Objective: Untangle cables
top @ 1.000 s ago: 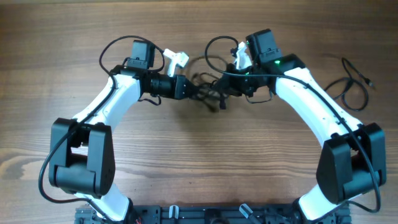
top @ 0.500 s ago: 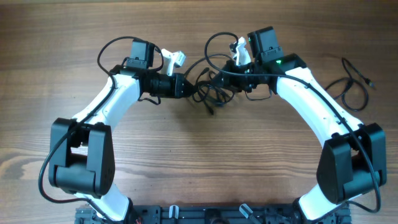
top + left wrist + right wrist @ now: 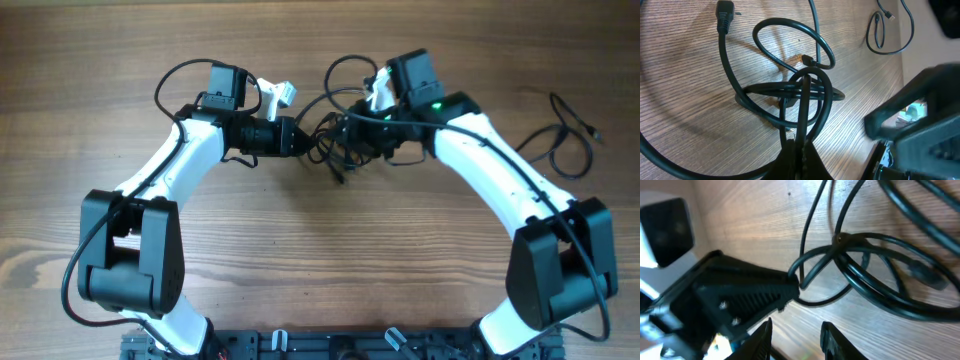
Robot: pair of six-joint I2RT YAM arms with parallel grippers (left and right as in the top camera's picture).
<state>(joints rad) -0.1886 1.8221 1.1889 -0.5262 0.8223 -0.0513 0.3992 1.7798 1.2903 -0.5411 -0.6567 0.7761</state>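
Black cables (image 3: 336,150) hang in one clump above the wood table (image 3: 320,260), far middle, directly between my two grippers. A second cable (image 3: 565,135) lies well apart on the right side, and it looks free to me.

Left gripper (image 3: 801,150) is closed tight on the clump. In the left wrist view approx. two strands are squeezed together in it, and the loops fan out from there, w/ a thick plug (image 3: 724,11) at the end of one strand. Right gripper (image 3: 796,342) is only part way open and holds nothing. Bare wood shows between its fingertips (image 3: 762,339), and the crossing of the loops is just in front of it.

What I worry about from here:
- Left side pinches more than one strand, so any pull w/ the right arm may tighten the knot instead of opening it.
- Right opening is narrow vs. the bundle. If I close now I may catch two loops together, or only push the clump away.
- Both grippers are very near each other. In the right wrist view the left one fills the left part, so a small fwd move could knock them together.
- The plug can hook in a loop when the strand slides through, and then the whole clump moves as one piece.
- The arms' own black wires run close above the clump, and from overhead I cannot always tell them from the strands.
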